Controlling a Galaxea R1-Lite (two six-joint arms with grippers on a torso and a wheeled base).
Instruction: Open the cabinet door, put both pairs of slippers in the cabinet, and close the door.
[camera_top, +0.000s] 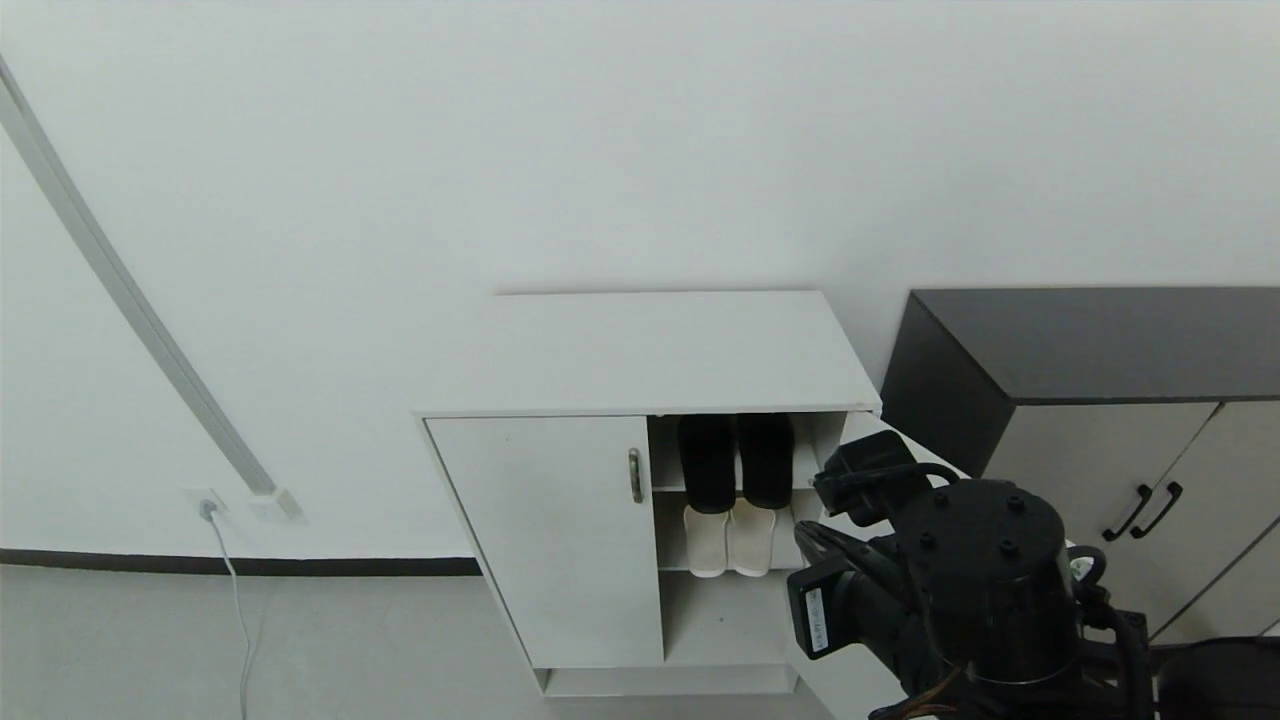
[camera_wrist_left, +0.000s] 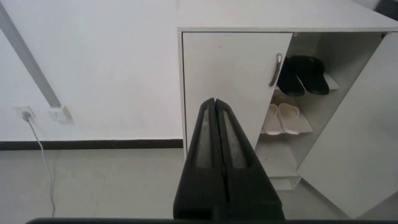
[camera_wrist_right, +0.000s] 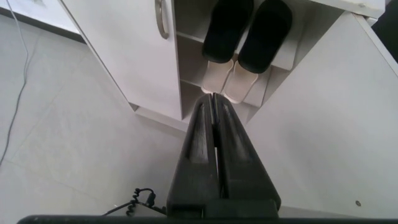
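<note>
The white cabinet (camera_top: 650, 350) stands against the wall with its left door (camera_top: 550, 540) closed and its right door (camera_top: 840, 690) swung open toward me. A pair of black slippers (camera_top: 735, 460) lies on the upper shelf, and a pair of white slippers (camera_top: 730, 540) on the shelf below. My right gripper (camera_wrist_right: 212, 95) is shut and empty, hovering just in front of the open compartment beside the open door (camera_wrist_right: 323, 124). Further back, my left gripper (camera_wrist_left: 214, 101) is shut and empty, facing the closed door (camera_wrist_left: 233, 81).
A dark-topped cabinet (camera_top: 1100, 350) with two handled doors stands close on the right. A wall socket with a hanging cable (camera_top: 207, 508) and a slanted wall conduit (camera_top: 130, 300) are to the left. Bare grey floor (camera_top: 300, 650) lies in front of the cabinet.
</note>
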